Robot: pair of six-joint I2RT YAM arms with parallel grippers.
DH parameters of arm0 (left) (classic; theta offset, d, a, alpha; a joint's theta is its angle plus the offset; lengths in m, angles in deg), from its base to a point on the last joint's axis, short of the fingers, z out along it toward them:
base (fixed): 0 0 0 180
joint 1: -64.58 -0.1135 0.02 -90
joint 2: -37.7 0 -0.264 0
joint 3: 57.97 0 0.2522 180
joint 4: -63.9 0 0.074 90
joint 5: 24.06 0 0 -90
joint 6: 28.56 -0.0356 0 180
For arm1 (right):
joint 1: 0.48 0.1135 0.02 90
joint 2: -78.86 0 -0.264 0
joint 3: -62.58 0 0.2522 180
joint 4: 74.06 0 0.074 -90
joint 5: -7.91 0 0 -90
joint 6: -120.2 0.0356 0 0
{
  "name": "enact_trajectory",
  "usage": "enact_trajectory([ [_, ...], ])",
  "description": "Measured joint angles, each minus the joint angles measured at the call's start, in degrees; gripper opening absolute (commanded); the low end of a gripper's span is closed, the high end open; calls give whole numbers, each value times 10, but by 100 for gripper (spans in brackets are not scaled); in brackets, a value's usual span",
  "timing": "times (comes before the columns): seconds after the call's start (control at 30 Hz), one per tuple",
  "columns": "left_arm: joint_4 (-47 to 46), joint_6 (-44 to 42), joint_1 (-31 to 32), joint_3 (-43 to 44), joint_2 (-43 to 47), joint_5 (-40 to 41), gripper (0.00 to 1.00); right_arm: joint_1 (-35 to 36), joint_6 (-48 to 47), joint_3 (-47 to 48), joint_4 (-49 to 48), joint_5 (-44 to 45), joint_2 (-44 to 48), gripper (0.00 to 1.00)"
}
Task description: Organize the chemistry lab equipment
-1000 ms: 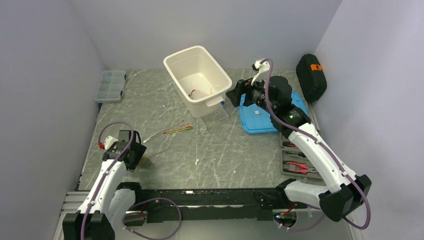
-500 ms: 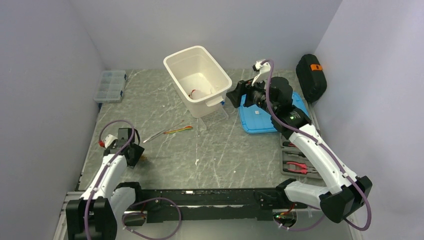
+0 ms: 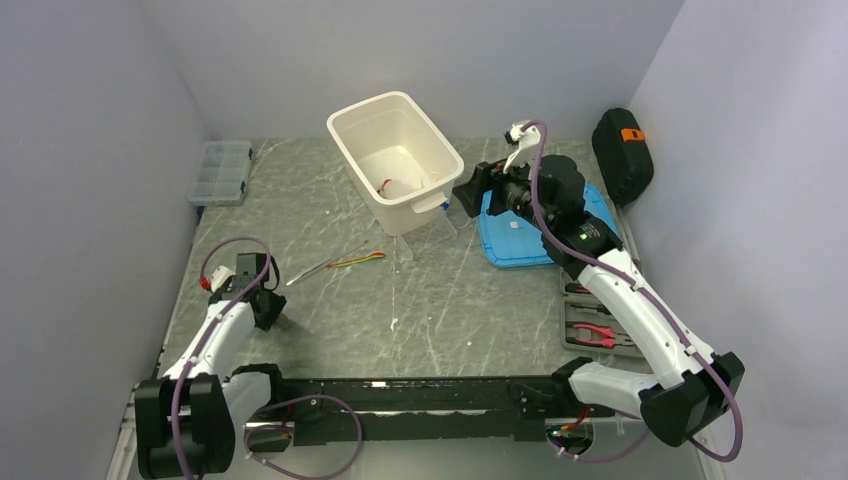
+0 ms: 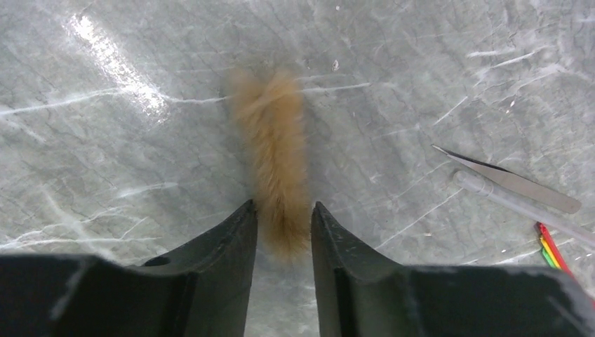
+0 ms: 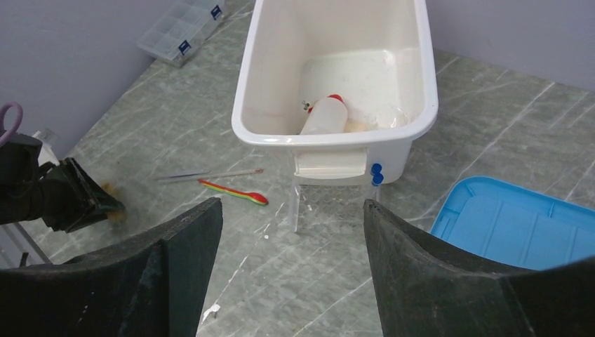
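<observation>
My left gripper (image 3: 268, 308) is low over the table at the near left. In the left wrist view its jaws (image 4: 282, 210) are closing on the tan bristle end of the wire brush (image 4: 273, 158), which lies on the grey table. Tongs (image 4: 516, 184) and a thin clear rod (image 4: 519, 209) lie to the right of it. My right gripper (image 5: 291, 205) is open and empty, held above the clear tube rack (image 5: 330, 193) with a blue-capped vial (image 5: 377, 173). The squeeze bottle (image 5: 324, 116) lies inside the white bin (image 3: 340, 125).
A red-yellow-green spoon (image 3: 357, 260) lies mid-table next to the tongs. A blue tray (image 3: 520, 240) sits under the right arm. An organizer box (image 3: 222, 172) is at the far left, a black case (image 3: 622, 155) at the far right, and a tool tray with red pliers (image 3: 598, 335) at the near right.
My left gripper has moved slightly away from the near edge and down onto the brush's end. The right arm has stayed almost still.
</observation>
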Motion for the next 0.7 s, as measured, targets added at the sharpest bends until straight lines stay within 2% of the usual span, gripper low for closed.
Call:
enact_trajectory([
  [0.23, -6, -16, -1, 0, -5, -4, 16, 0, 0, -1, 0, 0, 6, 76],
  [0.37, -7, -37, -1, 2, 1, -6, 10, 0, 3, -10, -10, 0, 17, 76],
  [0.53, -2, -63, 0, 25, 31, -19, 5, 0, 12, -21, -24, -6, 24, 73],
  [0.7, -1, -86, 25, 93, 43, -23, 4, 17, 19, -21, -35, -20, 7, 72],
])
